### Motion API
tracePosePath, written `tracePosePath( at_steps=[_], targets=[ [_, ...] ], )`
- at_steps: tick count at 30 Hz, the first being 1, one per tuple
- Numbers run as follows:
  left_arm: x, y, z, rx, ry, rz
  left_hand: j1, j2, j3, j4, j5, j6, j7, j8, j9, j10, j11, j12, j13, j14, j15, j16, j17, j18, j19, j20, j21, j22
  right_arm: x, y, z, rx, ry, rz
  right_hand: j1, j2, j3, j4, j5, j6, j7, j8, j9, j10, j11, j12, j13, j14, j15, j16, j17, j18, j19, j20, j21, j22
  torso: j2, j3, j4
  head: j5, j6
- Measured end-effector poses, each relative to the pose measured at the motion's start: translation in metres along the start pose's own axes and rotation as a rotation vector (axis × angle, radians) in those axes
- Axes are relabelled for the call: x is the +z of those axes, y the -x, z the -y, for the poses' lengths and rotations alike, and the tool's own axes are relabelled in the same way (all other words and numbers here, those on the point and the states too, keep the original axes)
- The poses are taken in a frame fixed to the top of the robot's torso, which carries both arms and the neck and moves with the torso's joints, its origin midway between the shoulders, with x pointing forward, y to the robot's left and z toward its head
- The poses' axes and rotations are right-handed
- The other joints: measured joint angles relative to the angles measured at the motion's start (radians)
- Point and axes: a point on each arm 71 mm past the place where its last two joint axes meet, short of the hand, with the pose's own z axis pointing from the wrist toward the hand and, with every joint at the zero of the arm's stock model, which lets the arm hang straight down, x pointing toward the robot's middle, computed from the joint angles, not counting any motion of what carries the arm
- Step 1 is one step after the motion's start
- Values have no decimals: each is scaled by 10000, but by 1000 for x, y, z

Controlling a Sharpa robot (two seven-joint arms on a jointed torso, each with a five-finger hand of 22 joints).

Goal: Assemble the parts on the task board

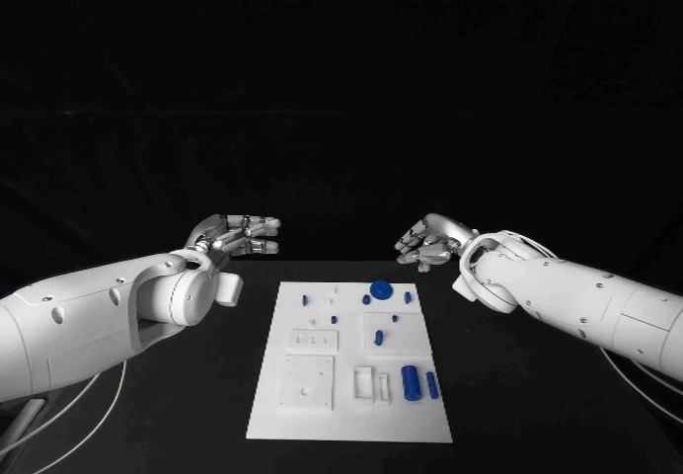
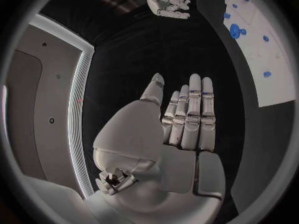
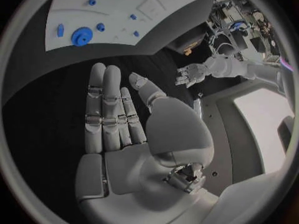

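Observation:
The white task board (image 1: 321, 415) lies in the middle of the black table. On it sit a blue gear (image 1: 382, 290), several small blue pegs such as one (image 1: 379, 338) mid-board, and two blue cylinders (image 1: 412, 381) near the front right. My left hand (image 1: 239, 235) hovers beyond the board's far left corner, fingers straight and apart, holding nothing; its palm (image 2: 181, 129) is bare. My right hand (image 1: 431, 242) hovers beyond the far right corner, likewise flat and bare (image 3: 118, 119). The gear (image 3: 81, 36) and board (image 3: 118, 10) appear in the right wrist view, and the gear (image 2: 234, 31) in the left wrist view.
Raised white blocks and recessed slots (image 1: 309, 380) cover the board's near half. Black tabletop (image 1: 555, 415) surrounds the board on both sides. The right hand (image 2: 167, 5) appears in the left wrist view, the left hand (image 3: 190, 75) in the right wrist view.

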Motion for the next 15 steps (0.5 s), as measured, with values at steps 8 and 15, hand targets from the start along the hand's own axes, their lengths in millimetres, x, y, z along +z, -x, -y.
tracePosePath(
  at_steps=[8, 15],
  targets=[
    [-5, -10, 5, 2, -96, -449, 0, 0, -27, -27, 0, 0, 0, 0, -1, -76, 74, 0, -1, -144, 72, 32, -59, 0, -54, 54, 0, 7, 10, -9, -10, -1835, 43, -249, 92, -92, 10, -10, -195, -2, -3, 0, -1, -351, 93, 0, -1, -41, 39, 1040, 316, 87, 186, -51, 254, 413, 283, -7, 349, -170, 0],
    [-8, -15, 11, 17, -233, -677, 0, 0, -55, -55, 0, 0, 0, 0, -1, -77, 74, 0, -1, -144, 73, 32, -59, 0, -90, 90, 45, 6, 18, -15, -17, -2874, -15, -310, 182, -181, -75, 42, -309, -103, -22, 0, -1, -606, 142, -1, -1, -134, 87, 1241, 156, 117, 257, -14, 254, 502, 511, -26, 529, -283, 70]
  ],
)
